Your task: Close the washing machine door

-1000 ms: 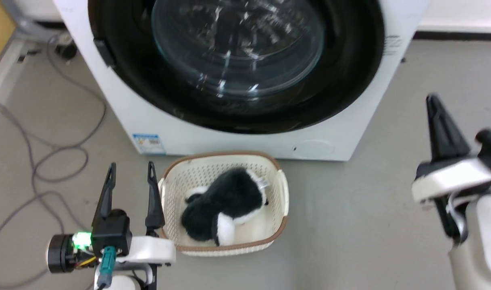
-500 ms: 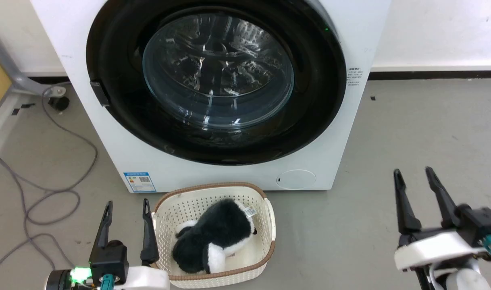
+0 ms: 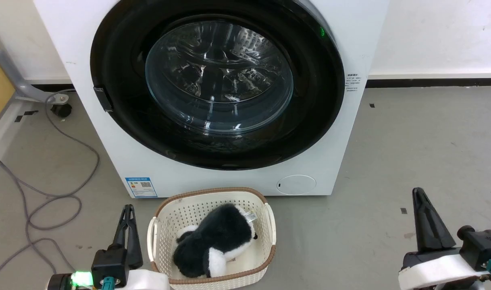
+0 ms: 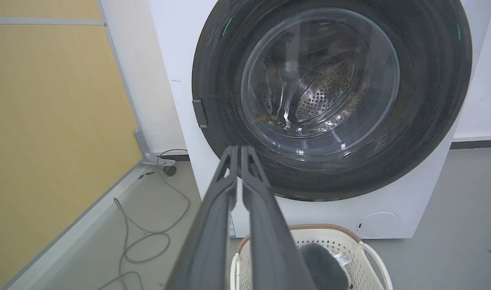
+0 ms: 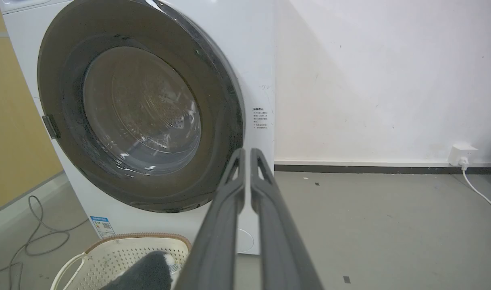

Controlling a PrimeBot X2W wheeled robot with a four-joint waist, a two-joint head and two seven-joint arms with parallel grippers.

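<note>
**Door lies flat on the machine front, both grippers held low and clenched**

The washing machine door (image 3: 217,86) sits in the round opening of the washing machine (image 3: 237,181). Its wide black rim lies flush with the white front, and through the glass window I see the steel drum. A small dark latch piece (image 3: 104,98) is on the door's left edge. A small green light (image 3: 321,31) shines at the upper right of the rim. The machine stands on the grey floor (image 3: 410,141) at its back edge, against the white wall. A blue sticker (image 3: 140,187) is low on its front, at the left.

Just before the machine, on the floor, stands a cream basket (image 3: 211,190) with a brown rim. A black and white plush toy (image 3: 215,241) lies inside it. A grey cable (image 3: 64,201) curls on the floor to the left.

The left gripper (image 3: 128,209) is just beside the basket's left side. Its fingers are pressed together and hold nothing. The right gripper (image 3: 419,193) is well apart, at the right side of the floor, also clenched and empty. Neither one touches the door.
</note>
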